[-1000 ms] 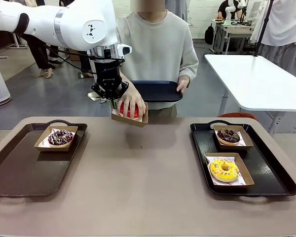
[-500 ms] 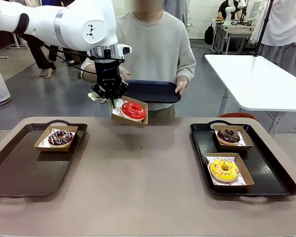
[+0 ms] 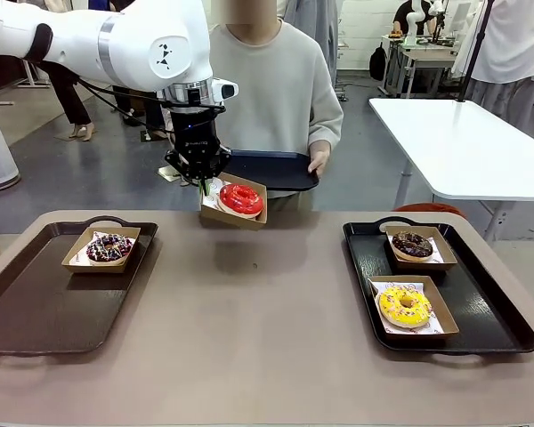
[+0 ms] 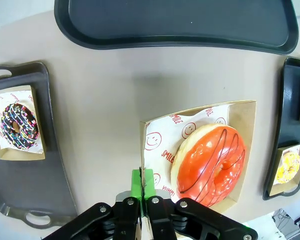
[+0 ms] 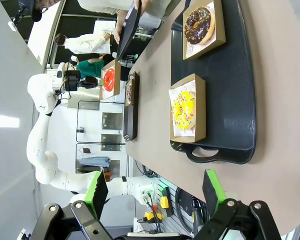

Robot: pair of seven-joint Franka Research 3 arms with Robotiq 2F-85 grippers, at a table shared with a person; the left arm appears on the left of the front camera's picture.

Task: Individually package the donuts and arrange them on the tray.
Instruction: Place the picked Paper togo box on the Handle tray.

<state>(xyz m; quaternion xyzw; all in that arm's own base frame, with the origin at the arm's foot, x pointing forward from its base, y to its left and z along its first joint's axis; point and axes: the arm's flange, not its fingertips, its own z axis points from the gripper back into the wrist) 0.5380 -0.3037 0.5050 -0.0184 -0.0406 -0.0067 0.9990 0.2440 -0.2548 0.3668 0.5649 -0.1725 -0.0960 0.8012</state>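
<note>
Since the left gripper (image 4: 144, 196) is only pinching one thin edge of the cardboard box (image 3: 234, 216) with the red donut (image 3: 240, 198) sitting in it, the whole thing hangs up in the air over the far side of the table (image 3: 267, 311) — and it looks a bit tilted in the front view. My worry is the wall of the box bends or slips out of the clamped pads, and the donut slides off toward the low side. A quick swing would probably do it. The person's held tray (image 3: 271, 167) is right behind it too, so a bump there is possible. The right gripper (image 5: 155, 186) sits spread wide with nothing in it, beside the right tray (image 3: 498, 325) holding the yellow donut (image 3: 404, 305) and the chocolate donut (image 3: 412, 243).
</note>
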